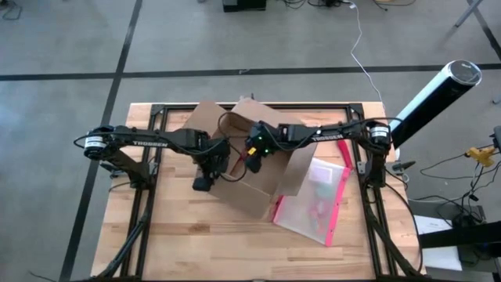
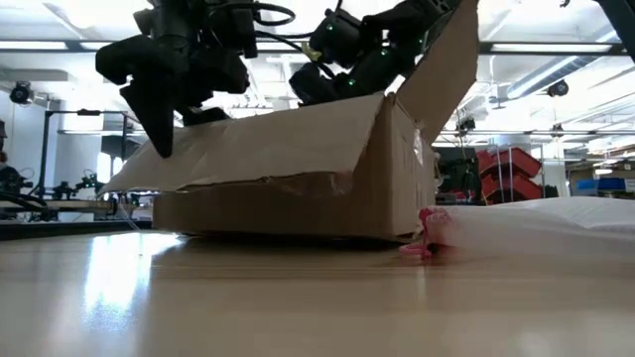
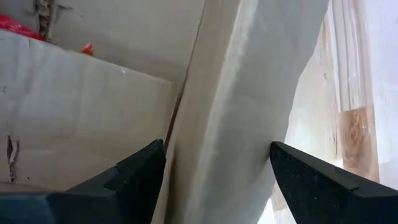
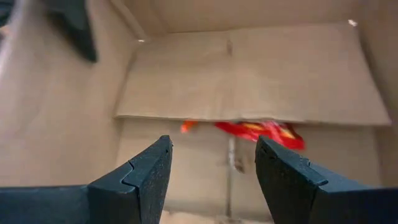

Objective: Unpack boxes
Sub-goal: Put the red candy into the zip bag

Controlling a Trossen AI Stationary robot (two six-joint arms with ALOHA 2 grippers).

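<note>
The box [image 1: 246, 168] sat near the middle of the table [image 1: 180, 243], its flaps thrown open toward twelve and three o'clock in the overhead view, with a pink-edged pouch [image 1: 317, 200] lying flat just beside it at about four o'clock. The left gripper [image 3: 214, 165] stood at the box's nine o'clock side, its jaws apart and straddling one cardboard wall or flap, the panel running up between the two fingers without being pinched. The right gripper [image 4: 211, 165] reached down into the open top from the three o'clock side, jaws also apart, pointed at a red packet [image 4: 258, 130] showing under an inner fold at the bottom of the box.

The box looked light and fairly stiff along its creases, though the flaps sagged and flexed (corrugated board bends easily once the tape seam is cut). It would probably slide on the smooth wood if pushed from one side, so bracing a wall with the left jaws seemed the sensible hold; the upper edge of a side wall or a flap near its fold would give the firmest grip. The red packet seemed thin, crinkly and likely slippery, best pinched at an exposed edge rather than pressed flat. How much lay beneath the inner fold could not be told.
</note>
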